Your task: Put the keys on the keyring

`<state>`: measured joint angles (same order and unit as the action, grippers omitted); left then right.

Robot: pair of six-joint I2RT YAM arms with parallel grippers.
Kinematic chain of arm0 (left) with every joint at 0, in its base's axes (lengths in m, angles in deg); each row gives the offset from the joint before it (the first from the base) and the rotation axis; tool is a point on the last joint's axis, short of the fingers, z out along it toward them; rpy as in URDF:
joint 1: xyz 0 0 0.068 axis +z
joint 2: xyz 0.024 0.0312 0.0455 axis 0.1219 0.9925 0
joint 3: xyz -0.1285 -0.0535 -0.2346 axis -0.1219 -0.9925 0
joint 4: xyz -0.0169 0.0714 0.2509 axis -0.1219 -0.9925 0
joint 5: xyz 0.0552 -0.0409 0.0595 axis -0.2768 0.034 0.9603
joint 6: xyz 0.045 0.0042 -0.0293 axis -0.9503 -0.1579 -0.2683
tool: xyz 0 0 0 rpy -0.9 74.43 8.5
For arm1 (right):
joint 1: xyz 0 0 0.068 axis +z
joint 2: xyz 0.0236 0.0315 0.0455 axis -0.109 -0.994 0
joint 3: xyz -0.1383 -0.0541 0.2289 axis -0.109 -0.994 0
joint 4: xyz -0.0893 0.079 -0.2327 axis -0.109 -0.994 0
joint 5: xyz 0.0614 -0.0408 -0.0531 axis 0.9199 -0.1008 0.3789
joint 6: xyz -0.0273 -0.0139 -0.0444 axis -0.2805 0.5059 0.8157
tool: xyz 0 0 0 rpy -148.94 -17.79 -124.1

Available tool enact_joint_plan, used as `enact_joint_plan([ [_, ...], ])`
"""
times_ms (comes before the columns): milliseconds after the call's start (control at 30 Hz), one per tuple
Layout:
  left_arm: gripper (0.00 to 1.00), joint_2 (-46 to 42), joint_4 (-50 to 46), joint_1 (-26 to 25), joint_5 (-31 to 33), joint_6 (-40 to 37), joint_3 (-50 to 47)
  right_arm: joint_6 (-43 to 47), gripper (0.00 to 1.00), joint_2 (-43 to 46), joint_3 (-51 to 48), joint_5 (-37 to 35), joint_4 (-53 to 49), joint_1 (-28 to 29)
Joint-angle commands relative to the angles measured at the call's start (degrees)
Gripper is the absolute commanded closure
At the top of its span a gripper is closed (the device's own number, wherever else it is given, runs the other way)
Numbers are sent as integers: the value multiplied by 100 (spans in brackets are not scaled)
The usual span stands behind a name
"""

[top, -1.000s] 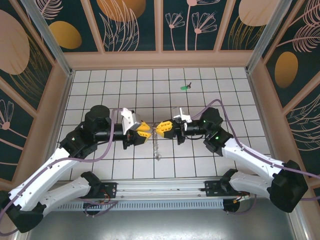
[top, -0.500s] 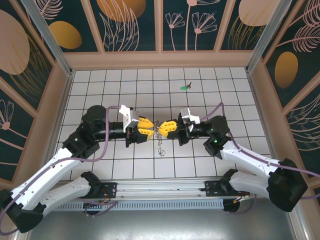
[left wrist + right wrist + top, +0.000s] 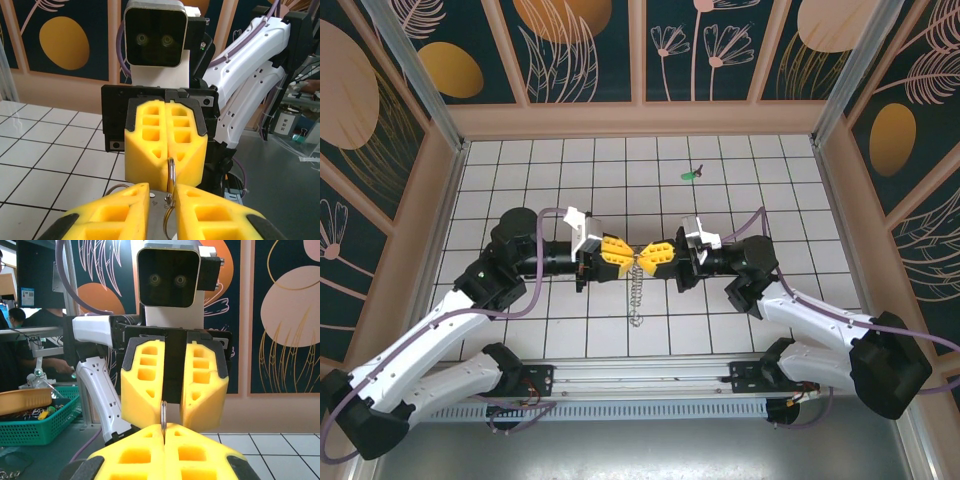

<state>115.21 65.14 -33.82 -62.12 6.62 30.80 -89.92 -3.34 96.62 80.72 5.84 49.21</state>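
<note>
My two yellow-fingered grippers meet tip to tip above the middle of the tiled floor. My right gripper (image 3: 649, 256) (image 3: 164, 429) is shut on the keyring's metal ring (image 3: 170, 171) (image 3: 163, 415), held edge-on. The keyring's chain (image 3: 636, 295) hangs from the ring in the air. My left gripper (image 3: 627, 257) (image 3: 162, 189) has its jaws a little apart with the ring in the gap, against its right finger (image 3: 200, 200). A small green key (image 3: 690, 174) lies on the floor far behind, apart from both grippers.
Wooden-framed patterned walls (image 3: 640, 118) close in the white tiled floor (image 3: 520, 170) at the back and on both sides. A rail (image 3: 640, 380) runs along the near edge by the arm bases. A green basket (image 3: 30, 427) of oddments stands off the table.
The left gripper has moved right until its fingertips meet the right gripper's around the ring, and its jaws have narrowed. The right gripper stays shut on the ring.
</note>
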Motion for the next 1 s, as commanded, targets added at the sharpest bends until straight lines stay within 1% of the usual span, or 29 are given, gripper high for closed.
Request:
enact_joint_plan([
  [0,82,77,267,5,-158,113,-56,-80,100,2,-18,-73,488,28],
  [67,85,101,318,12,-171,135,-58,-76,100,4,-27,-89,478,28],
  [133,97,121,296,5,-166,150,-60,-6,100,32,12,-120,324,34],
  [167,100,115,275,10,-173,152,-65,30,100,49,30,-129,250,28],
  [267,100,46,136,4,-98,111,-59,268,100,142,108,-217,-230,28],
  [300,100,13,12,3,-7,39,-12,427,98,211,165,-298,-576,29],
  [333,100,-9,-166,9,90,-60,52,588,90,287,226,-409,-936,28],
  [367,100,-15,-428,5,203,-216,162,876,83,368,348,-559,-1526,37],
  [400,100,9,-771,9,334,-416,314,1212,78,438,503,-662,-2165,47],
  [467,100,132,-1402,7,538,-770,524,1798,74,531,859,-843,-3379,55],
  [500,100,217,-1707,9,603,-939,797,2027,72,578,1002,-933,-3826,55],
  [567,100,373,-2160,9,679,-1187,1021,2365,69,640,1206,-1056,-4481,55],
  [633,100,495,-2481,10,718,-1351,1181,2563,68,685,1335,-1159,-4889,55],
  [700,100,559,-2682,10,744,-1467,1316,2720,70,684,1440,-1249,-5230,55],
  [967,100,727,-3312,7,770,-1761,1675,2992,71,715,1547,-1115,-5721,108],
])
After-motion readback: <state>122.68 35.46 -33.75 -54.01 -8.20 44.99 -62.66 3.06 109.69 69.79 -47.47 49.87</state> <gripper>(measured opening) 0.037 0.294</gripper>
